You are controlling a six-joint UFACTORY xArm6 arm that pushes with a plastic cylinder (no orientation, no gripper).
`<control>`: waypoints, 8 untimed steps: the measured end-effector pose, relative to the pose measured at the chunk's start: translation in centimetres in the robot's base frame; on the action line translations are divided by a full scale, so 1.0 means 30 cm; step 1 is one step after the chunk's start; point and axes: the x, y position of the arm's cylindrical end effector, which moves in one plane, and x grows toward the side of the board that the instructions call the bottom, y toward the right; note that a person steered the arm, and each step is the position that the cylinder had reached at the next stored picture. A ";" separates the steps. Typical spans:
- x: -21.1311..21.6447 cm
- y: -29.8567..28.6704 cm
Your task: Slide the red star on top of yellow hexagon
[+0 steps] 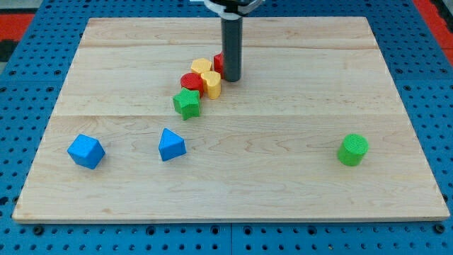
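My tip (231, 78) rests on the board near the view's top centre, just right of a tight cluster of blocks. A red block (218, 63), mostly hidden behind the rod, touches the rod's left side; its shape cannot be made out. A yellow block (202, 67) lies just left of it. A second yellow block (211, 84), which looks heart-shaped, sits just below and left of my tip. A round red block (190, 81) touches both yellow ones on their left. A green star (187, 103) lies at the cluster's lower end.
A blue cube-like block (86, 151) and a blue pointed block (171, 144) lie at the view's lower left. A green cylinder (352, 149) stands at the lower right. The wooden board (297, 191) sits on a blue pegboard.
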 end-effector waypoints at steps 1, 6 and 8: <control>-0.039 0.059; -0.298 -0.560; -0.073 -0.499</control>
